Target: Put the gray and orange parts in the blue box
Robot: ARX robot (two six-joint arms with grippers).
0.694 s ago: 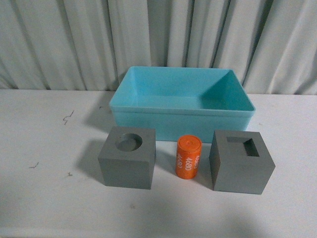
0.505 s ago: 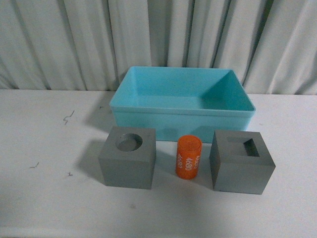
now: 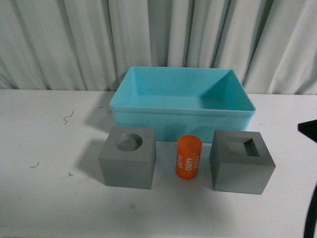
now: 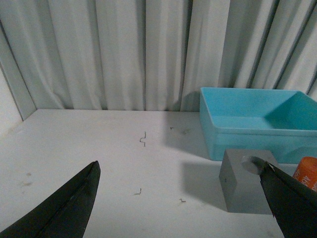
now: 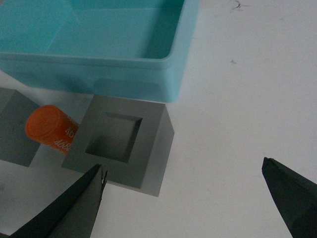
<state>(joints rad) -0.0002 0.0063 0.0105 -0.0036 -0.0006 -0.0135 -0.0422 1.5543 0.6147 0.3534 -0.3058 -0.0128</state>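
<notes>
Three parts stand in a row on the white table in front of the blue box (image 3: pixel 181 112), which holds nothing. They are a gray cube with a round recess (image 3: pixel 128 157), an orange cylinder (image 3: pixel 188 157) printed "4680", and a gray cube with a square recess (image 3: pixel 241 162). My left gripper (image 4: pixel 178 165) is open high over the table, beside the round-recess cube (image 4: pixel 247 183) and apart from it. My right gripper (image 5: pixel 181 164) hangs open above the table next to the square-recess cube (image 5: pixel 119 144), holding nothing. The cylinder (image 5: pixel 47 130) and box (image 5: pixel 99 74) lie beyond it.
A pleated white curtain (image 3: pixel 158 34) closes off the table's far side behind the box. A dark part of my right arm (image 3: pixel 310 133) shows at the front view's right edge. Small dark specks (image 4: pixel 143 139) mark the table to the left.
A dark part of my right arm has come into the front view at its right edge. The cubes, the cylinder and the box have stayed where they were.
</notes>
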